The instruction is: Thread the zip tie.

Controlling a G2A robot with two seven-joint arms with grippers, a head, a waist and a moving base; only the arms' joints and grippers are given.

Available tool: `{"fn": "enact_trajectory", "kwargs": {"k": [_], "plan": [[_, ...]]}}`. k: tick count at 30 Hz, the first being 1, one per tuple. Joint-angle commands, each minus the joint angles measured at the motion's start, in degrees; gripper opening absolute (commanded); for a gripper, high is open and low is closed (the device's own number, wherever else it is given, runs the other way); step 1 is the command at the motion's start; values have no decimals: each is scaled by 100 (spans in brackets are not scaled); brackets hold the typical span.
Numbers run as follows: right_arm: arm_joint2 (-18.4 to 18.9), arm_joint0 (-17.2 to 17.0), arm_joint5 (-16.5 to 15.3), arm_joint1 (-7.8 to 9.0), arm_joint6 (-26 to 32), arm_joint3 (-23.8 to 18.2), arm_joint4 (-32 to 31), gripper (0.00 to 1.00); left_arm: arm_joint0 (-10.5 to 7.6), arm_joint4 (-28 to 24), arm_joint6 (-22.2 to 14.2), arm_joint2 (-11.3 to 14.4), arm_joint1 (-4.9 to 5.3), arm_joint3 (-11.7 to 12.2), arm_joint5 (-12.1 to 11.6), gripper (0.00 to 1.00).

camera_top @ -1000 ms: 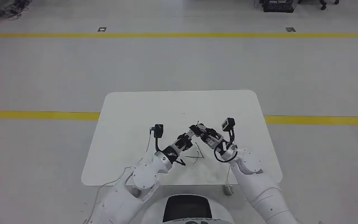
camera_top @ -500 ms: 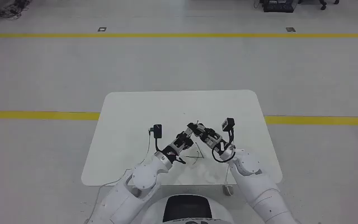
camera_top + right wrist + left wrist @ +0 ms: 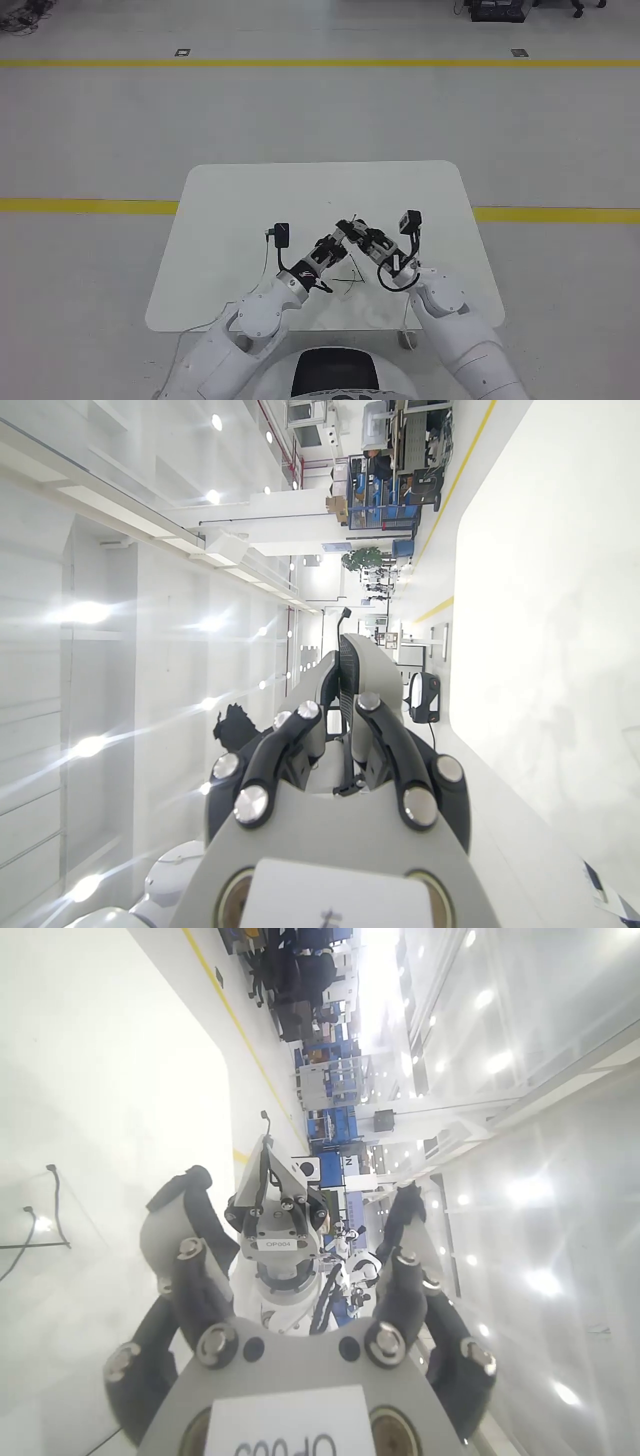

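A thin black zip tie (image 3: 343,635) is pinched in my right gripper (image 3: 344,650), which is shut, and its head end pokes out past the fingertips. In the left wrist view the same zip tie (image 3: 266,1138) stands up out of the right gripper (image 3: 265,1163). That gripper sits straight ahead between the spread fingers (image 3: 195,1188) of my left gripper (image 3: 300,1185), which is open and holds nothing. In the top view the left gripper (image 3: 332,247) and the right gripper (image 3: 358,236) meet tip to tip above the near middle of the white table (image 3: 250,200).
Two or three loose black zip ties (image 3: 45,1213) lie on the table just below the grippers, also seen in the top view as the loose zip ties (image 3: 346,280). The rest of the tabletop is bare white, with rounded corners.
Both grippers have shifted only slightly and stay tip to tip. The right gripper remains shut on the zip tie and the left stays open.
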Motion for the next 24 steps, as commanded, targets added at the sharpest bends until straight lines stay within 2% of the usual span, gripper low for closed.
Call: {"fn": "enact_trajectory", "kwargs": {"k": [1,12,19,24], "plan": [[10,-28,1,8,-7,-33,-42,0,6,22,-8,1,2,3,10,48],[54,-145,1,48,-33,-206,-112,0,34,94,-22,-1,11,7,42,38],[33,-153,1,59,-80,-173,-157,0,58,57,-6,-12,12,26,20,26],[0,-130,5,65,-105,-136,-170,0,72,6,-10,-39,15,26,12,24]]}}
